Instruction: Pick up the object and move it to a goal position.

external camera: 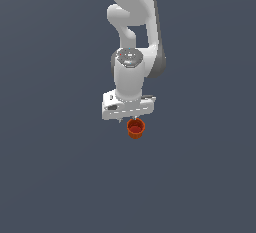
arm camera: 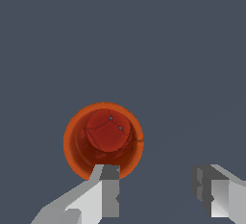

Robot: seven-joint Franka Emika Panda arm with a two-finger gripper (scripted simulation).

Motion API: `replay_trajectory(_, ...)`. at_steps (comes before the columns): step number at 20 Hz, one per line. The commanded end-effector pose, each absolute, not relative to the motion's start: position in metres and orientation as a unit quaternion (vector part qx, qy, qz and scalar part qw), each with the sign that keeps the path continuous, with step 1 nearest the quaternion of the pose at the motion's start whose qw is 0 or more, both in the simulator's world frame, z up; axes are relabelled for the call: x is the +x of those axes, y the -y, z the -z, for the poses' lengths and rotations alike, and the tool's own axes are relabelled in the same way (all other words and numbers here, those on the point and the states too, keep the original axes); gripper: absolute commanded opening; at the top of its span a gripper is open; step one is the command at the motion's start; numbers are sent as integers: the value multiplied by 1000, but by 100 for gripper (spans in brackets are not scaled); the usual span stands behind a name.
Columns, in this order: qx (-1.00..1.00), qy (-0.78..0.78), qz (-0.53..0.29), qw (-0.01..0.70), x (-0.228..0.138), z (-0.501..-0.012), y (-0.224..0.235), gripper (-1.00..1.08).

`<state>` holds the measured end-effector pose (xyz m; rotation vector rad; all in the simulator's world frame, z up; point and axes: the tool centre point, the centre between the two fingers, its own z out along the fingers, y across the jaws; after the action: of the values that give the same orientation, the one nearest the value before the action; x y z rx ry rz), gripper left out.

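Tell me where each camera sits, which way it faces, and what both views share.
Exterior view: off the arm, looking at the white arm and gripper above the orange-red cup on the grey floor.
Wrist view: on the wrist, looking straight down into the cup; two fingers show, jaws apart.
Shared: the cup, the gripper, the floor.

The white, smooth-shelled robot arm (external camera: 134, 37) hangs straight down, its rounded wrist section vertical above the wide white gripper (external camera: 131, 118), which points downward. In the wrist view the two grey-and-white fingers (arm camera: 108, 189) stand well apart with a wide gap between them, jaws spread and gripping nothing.
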<state>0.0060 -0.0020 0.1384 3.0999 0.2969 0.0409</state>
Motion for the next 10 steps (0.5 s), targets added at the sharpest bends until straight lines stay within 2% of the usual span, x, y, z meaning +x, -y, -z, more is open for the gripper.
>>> replay_trajectory(1, 992, -126, -19, 17, 7, -129, 2, 28)
replay_trajectory(10, 978, -204, -33, 23, 9, -106, 1, 28)
